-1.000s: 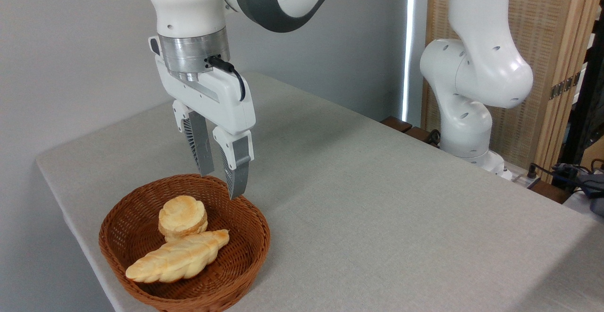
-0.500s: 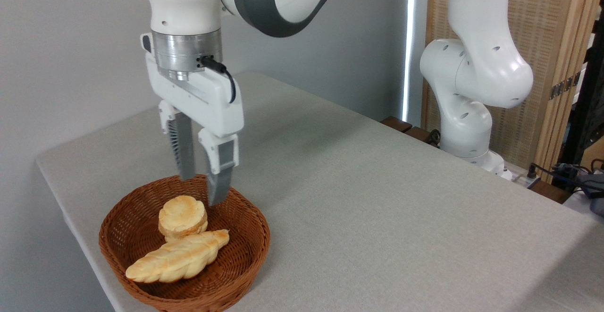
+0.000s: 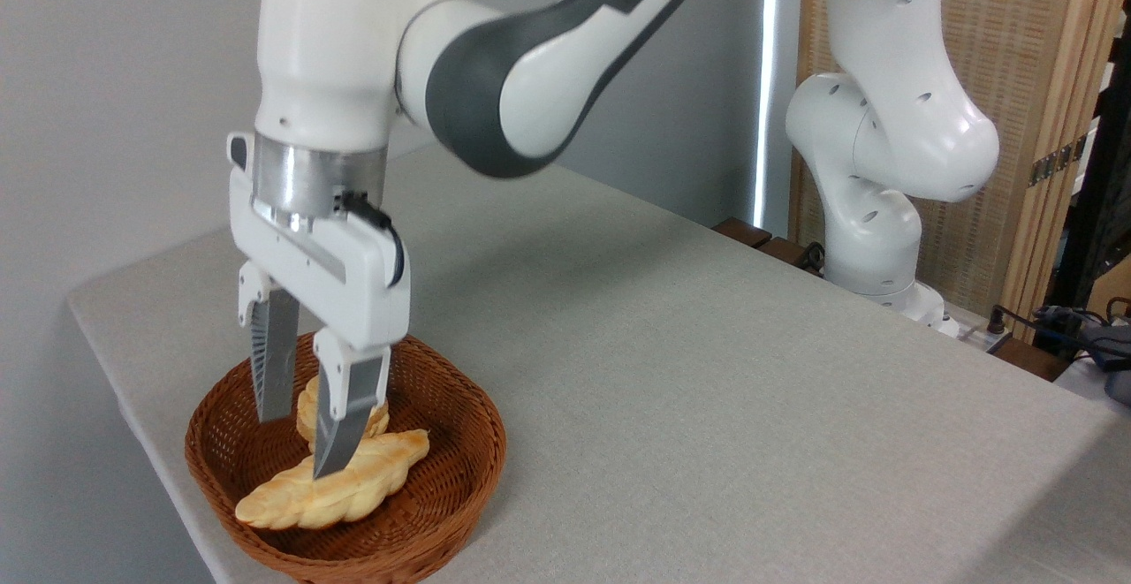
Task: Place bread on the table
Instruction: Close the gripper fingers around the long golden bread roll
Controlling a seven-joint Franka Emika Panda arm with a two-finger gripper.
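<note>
Gripper [image 3: 300, 447] spread, holding nothing, over bread [image 3: 340, 487], half hiding bun [image 3: 382, 412], basket [image 3: 442, 496] cropped below

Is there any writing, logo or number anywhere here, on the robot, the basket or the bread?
None can be read.
The robot arm and its hand: plain white and grey shells, no label showing.
The basket, the bread, the round bun and the table: no print.
The folding screen at the back right: bare weave and wood, no sign.
</note>
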